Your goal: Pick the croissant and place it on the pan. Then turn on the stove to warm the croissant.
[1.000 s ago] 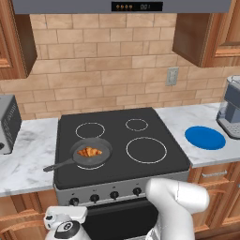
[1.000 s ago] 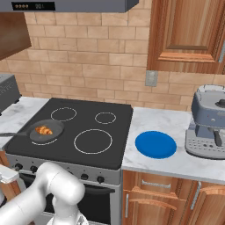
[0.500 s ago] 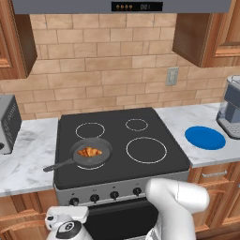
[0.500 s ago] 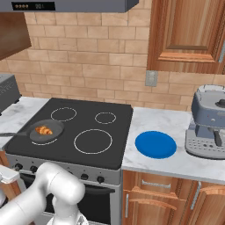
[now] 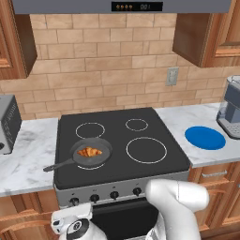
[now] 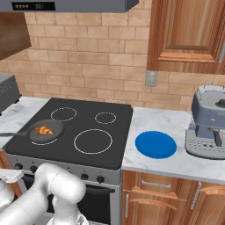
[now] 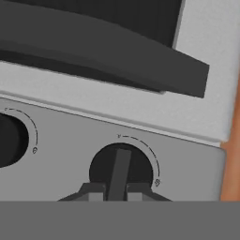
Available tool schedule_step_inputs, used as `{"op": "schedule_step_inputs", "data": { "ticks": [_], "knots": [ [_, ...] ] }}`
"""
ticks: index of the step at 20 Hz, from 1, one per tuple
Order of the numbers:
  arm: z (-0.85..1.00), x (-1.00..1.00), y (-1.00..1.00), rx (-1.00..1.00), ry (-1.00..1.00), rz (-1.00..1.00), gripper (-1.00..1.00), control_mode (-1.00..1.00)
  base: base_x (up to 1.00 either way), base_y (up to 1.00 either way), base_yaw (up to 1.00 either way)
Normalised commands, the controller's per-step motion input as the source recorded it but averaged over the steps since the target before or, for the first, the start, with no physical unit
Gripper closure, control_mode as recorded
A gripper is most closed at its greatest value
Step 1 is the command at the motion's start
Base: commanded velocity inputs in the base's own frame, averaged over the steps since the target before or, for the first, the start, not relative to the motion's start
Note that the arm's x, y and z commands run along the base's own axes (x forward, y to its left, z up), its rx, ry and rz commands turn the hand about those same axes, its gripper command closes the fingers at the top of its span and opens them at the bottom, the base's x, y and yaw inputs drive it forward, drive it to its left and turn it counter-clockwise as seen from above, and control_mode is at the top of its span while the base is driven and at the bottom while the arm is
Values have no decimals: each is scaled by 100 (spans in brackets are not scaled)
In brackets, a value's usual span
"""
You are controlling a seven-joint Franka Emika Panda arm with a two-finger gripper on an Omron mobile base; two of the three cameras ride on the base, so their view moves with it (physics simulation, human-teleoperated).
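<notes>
The golden croissant (image 5: 90, 152) (image 6: 43, 130) lies in the dark grey pan (image 5: 96, 161) (image 6: 37, 137), which sits on the front left burner of the black stove (image 5: 140, 133) (image 6: 118, 116), handle pointing left. My gripper (image 7: 114, 191) is down at the steel front panel, at the leftmost black knob (image 7: 121, 164). Both fingertips (image 7: 92, 191) press against the sides of the knob's raised bar, which points straight up in the hand view. The hand (image 5: 70, 224) hangs low in front of the panel's left end.
A blue plate (image 5: 205, 138) (image 6: 155, 144) lies on the marble counter right of the stove, with a coffee machine (image 6: 211, 123) beyond it. A grey toaster oven (image 5: 7, 124) stands at the left. The dark oven door handle (image 7: 93, 47) runs close to the knobs.
</notes>
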Motion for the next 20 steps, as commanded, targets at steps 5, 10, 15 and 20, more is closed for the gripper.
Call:
{"op": "schedule_step_inputs", "data": {
  "ticks": [5, 10, 15, 20],
  "knots": [
    [0, 33, -10, -21, 0, 24, 100, -100, 0, 0, 0],
    [-5, 42, 0, -30, 0, 24, 100, -100, 0, 0, 0],
    [-22, 49, 0, -35, -2, 23, 100, -100, 0, 0, 0],
    [-27, 52, 0, -36, -6, 23, 100, -100, 0, 0, 0]
  ]
}}
